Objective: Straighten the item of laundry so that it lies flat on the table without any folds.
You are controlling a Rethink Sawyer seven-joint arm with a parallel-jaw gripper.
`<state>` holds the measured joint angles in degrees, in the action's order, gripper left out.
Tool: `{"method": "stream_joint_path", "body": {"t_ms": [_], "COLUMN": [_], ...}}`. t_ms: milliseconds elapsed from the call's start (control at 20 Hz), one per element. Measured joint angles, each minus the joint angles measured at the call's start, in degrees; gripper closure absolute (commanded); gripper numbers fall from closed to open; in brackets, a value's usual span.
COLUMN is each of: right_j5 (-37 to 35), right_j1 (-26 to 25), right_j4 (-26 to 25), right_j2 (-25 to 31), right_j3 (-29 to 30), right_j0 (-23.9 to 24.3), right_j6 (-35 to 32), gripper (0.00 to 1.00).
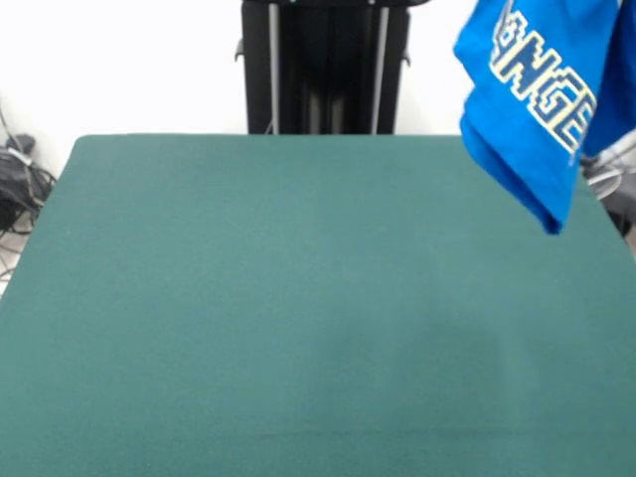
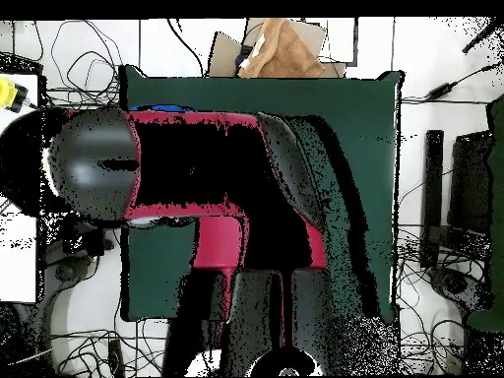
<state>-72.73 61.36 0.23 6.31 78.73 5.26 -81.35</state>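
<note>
From across the table (image 1: 298,318), its dark green cover runs bare from the left edge across the middle, with only a tangle of black cables (image 1: 18,184) on the floor beyond its left side. Behind the far edge, near the centre, stands a black upright column (image 1: 323,65). Over at the upper right, the item of laundry (image 1: 532,99) hangs in the air, bright blue with white block lettering showing on the side that faces me. It droops in loose folds to a point above the table's far right corner, and as far as I can tell it does not touch the cover. Its top runs out of sight past the upper edge, so what holds it is hidden. The gripper itself I cannot make out, and whether it is apart or together I cannot tell.

From above, looking down, the picture is turned round. At the left sits the arm's rounded grey joint (image 2: 94,162), and the red and black arm (image 2: 197,177) stretches from it to the right across the green table (image 2: 369,148). A sliver of blue (image 2: 169,108) peeks out just above the arm near the table's upper left. A piece of brown cardboard (image 2: 281,49) lies beyond the table's top edge, and a dark flat object (image 2: 433,182) stands off to the right.
</note>
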Motion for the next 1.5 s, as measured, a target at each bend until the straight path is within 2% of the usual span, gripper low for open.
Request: {"method": "stream_joint_path", "body": {"t_ms": [200, 300, 350, 450, 750, 900, 1100, 1300, 1500], "right_j5": [7.34, 13.92, 19.99, 24.70, 46.08, 51.89, 53.73, 54.03, 54.90], "right_j1": [-0.03, -0.09, -0.23, -0.41, -2.24, -3.58, -4.67, -6.55, -7.69], "right_j4": [0.58, 1.37, 2.03, 2.36, 2.63, 2.54, 2.32, 0.49, -1.18], "right_j2": [0.02, 0.07, 0.21, 0.34, 2.98, 6.10, 8.68, 13.40, 15.92], "right_j3": [2.03, 4.48, 6.84, 8.67, 17.97, 21.88, 24.57, 28.44, 30.05], "right_j0": [1.67, 3.08, 4.39, 5.43, 11.81, 15.56, 18.22, 22.37, 24.58], "right_j6": [0.00, 0.00, 0.00, 0.00, 0.00, 0.00, 0.00, 0.00, 0.00], "gripper": [1.00, 1.00, 1.00, 1.00, 1.00, 1.00, 1.00, 1.00, 1.00]}}
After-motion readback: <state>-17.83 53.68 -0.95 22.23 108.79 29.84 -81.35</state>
